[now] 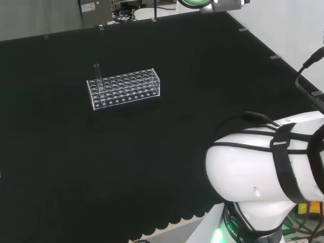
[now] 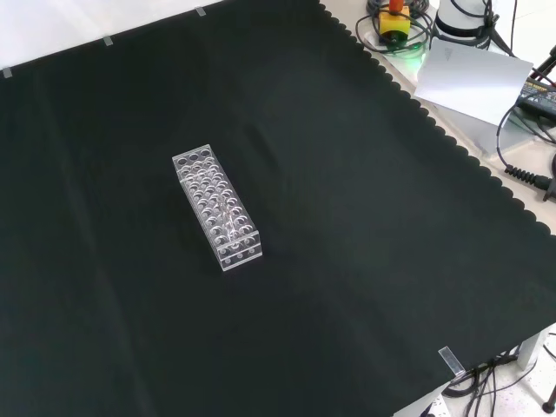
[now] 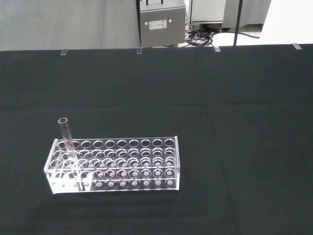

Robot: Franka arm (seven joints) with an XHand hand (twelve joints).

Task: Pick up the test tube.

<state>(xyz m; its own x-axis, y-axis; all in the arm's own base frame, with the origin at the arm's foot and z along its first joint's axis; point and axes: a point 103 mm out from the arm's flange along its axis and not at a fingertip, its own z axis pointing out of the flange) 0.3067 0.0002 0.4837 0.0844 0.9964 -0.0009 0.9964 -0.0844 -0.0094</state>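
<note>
The tube (image 3: 65, 139) stands upright, mouth up, in a hole second from the end of the clear rack (image 3: 127, 164). The rack's other holes look empty. I cannot tell how my fingers are set.

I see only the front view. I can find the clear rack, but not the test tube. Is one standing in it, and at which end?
Observer: Yes. In the head view one test tube stands near the left end of the rack, rising well above its top plate.
Operator: Is it upright?
Observer: Nearly. The wrist view shows it leaning slightly, with a small red mark on the glass.
Operator: Are other holes occupied?
Observer: In the wrist view the other holes look empty.
</note>
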